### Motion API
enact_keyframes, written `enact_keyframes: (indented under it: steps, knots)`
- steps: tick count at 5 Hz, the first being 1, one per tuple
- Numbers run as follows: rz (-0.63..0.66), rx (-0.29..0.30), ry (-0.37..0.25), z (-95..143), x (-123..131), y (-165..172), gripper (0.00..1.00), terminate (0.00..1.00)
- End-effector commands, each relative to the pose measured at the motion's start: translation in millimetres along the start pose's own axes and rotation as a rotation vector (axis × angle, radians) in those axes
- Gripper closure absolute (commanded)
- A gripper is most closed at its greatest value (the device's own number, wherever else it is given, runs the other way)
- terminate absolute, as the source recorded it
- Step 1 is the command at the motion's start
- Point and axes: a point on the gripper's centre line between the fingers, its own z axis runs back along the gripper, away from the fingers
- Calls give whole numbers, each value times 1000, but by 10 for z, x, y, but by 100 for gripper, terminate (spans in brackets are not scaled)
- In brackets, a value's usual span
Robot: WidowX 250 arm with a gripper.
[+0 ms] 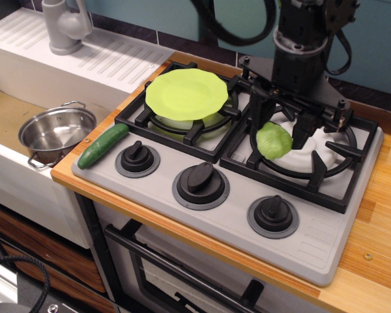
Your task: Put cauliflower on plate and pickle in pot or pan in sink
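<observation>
Single view: cauliflower [274, 140] was pale green, rounded, lumpy, matte plastic, pinched in the black gripper [281, 134] above the right burner grate [313, 163]. Lime plate [186, 93], wavy rim, sat on the left burner. Dark green smooth pickle [103, 145] lay at the stove's left edge; shiny steel pot [56, 132] in the sink [6, 117]

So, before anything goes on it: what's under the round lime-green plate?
The lime-green plate rests on the left burner's black grate, with white burner base showing below its front edge. The burner's centre is hidden.
</observation>
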Motion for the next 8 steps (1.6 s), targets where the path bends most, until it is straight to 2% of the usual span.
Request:
enact_keyframes:
  steps: [1, 2, 5, 7, 8]
  knots:
    - [-50, -27, -89, 406, 224, 282, 100, 0]
    - [-104, -30, -112, 396, 313, 555, 100, 0]
    - [-235, -69, -208, 124, 435, 1305, 100, 0]
    - [-279, -74, -250, 6, 419, 1564, 100, 0]
    - [-278, -73, -256, -61, 413, 1554, 100, 0]
